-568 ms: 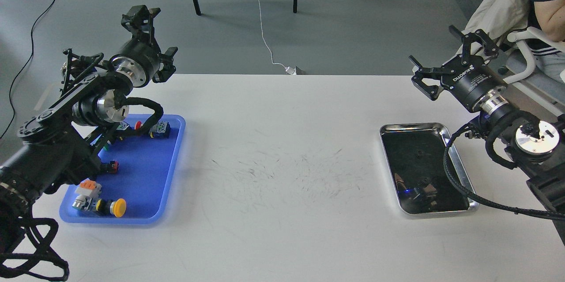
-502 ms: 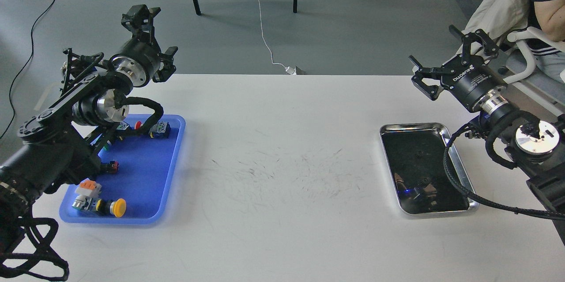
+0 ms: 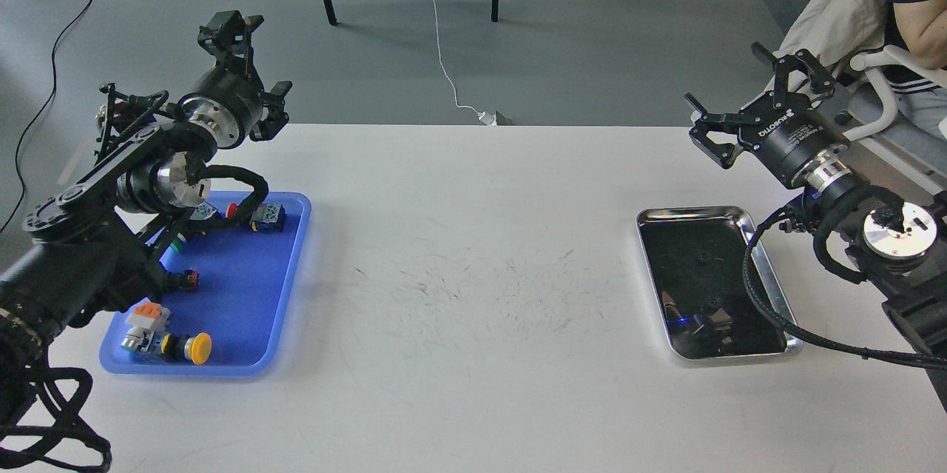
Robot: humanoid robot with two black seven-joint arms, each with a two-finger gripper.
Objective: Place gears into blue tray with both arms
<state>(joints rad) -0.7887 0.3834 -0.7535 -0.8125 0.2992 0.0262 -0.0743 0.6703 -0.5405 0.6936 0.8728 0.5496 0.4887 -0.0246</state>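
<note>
Two black jointed arms are showing silver metal rings and looping black cables; the right gripper (image 3: 755, 99) is wearing white ROBOTIQ lettering on its barrel.

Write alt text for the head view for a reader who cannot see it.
Two black robot arms hang raised over a white table, the left gripper and right gripper both open and empty. A blue tray at left holds coloured push-button switches; a shiny metal tray sits at right, empty.

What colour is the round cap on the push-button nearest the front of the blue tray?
Yellow cap, seen best in the head view.
</note>
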